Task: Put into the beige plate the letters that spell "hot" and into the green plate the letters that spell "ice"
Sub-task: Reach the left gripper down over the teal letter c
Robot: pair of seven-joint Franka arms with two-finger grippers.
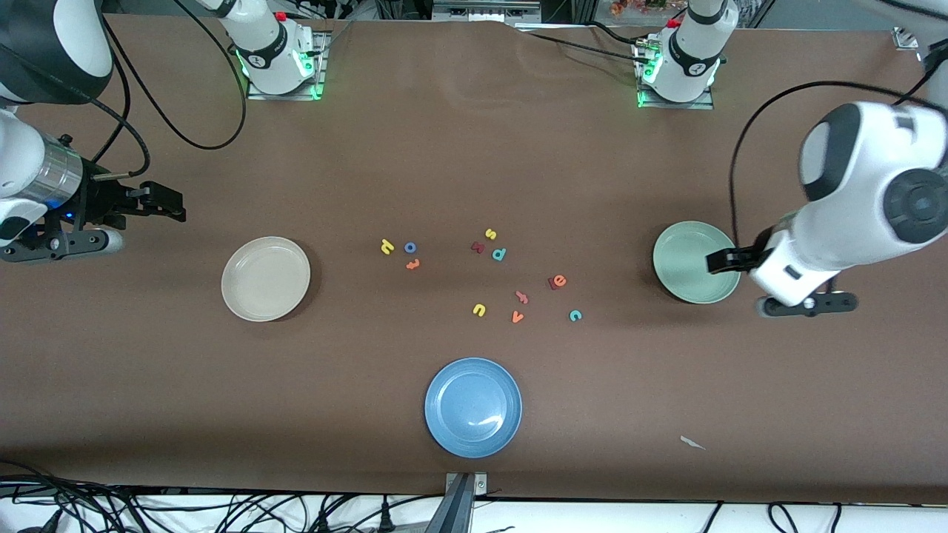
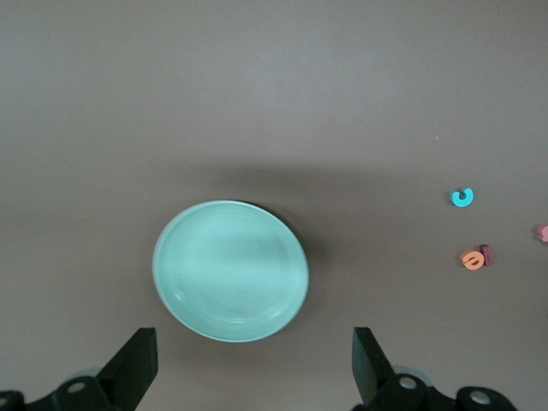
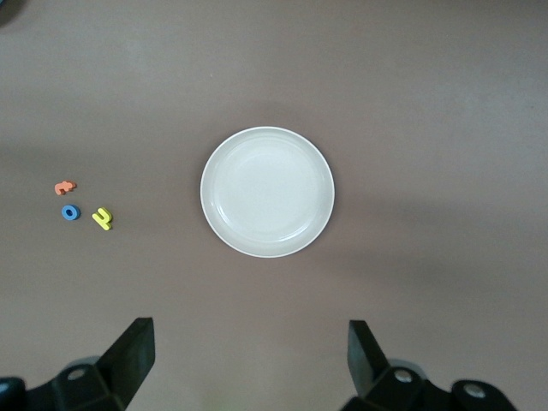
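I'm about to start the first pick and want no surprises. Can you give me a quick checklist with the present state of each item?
1. Left pincer open, holding nothing, over the green plate: ok.
2. Right pincer open, holding nothing: ok.
3. Beige plate holds nothing: ok.
4. Yellow h, blue o and orange t lie together, apart from other letters: ok.
5. Teal c lies alone: ok.
6. Orange e touches the maroon i: not ok for a clean single pick.

Cream-beige plate (image 1: pixel 265 279), sage-green plate (image 1: pixel 692 262), blue plate (image 1: pixel 473 407) and multicoloured foam letters on brown table (image 1: pixel 474 163).
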